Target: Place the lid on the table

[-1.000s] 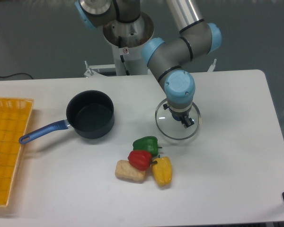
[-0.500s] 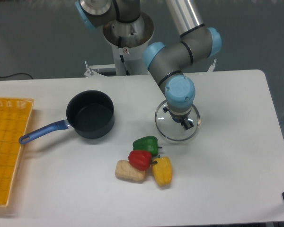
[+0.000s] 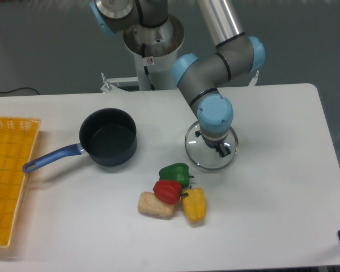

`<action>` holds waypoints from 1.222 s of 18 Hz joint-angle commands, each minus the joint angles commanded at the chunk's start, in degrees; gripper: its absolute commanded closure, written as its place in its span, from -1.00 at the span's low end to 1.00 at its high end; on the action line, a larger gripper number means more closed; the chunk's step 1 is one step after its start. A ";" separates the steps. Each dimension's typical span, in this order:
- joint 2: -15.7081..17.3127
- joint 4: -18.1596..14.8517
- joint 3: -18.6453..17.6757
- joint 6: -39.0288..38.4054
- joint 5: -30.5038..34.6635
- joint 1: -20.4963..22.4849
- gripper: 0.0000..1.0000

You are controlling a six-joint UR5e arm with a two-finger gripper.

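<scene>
The lid (image 3: 199, 157), clear glass with a thin silver rim, sits low over or on the white table (image 3: 277, 170) right of centre. My gripper (image 3: 220, 148) points down at a slight tilt over its middle. The blue wrist hides the knob and most of the fingers. The lid has shifted together with the gripper, so it appears shut on the knob. I cannot tell whether the rim touches the table.
A dark blue saucepan (image 3: 109, 137) stands left of the lid, handle pointing left. Green (image 3: 174, 173), red (image 3: 168, 191) and yellow (image 3: 195, 204) peppers and a bread-like block (image 3: 154, 205) lie just in front. A yellow mesh tray (image 3: 5, 175) is at the left edge.
The wrist has crept slightly down in the image and the lid has shifted a little left with it, looking marginally smaller. Nothing else moved.
</scene>
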 joint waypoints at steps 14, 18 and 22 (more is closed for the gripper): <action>-0.70 0.09 0.00 -0.17 1.32 -0.35 -0.11; -0.88 0.09 0.00 -0.26 1.32 -0.44 -0.11; -0.88 0.09 0.00 -0.26 1.41 -0.44 -0.12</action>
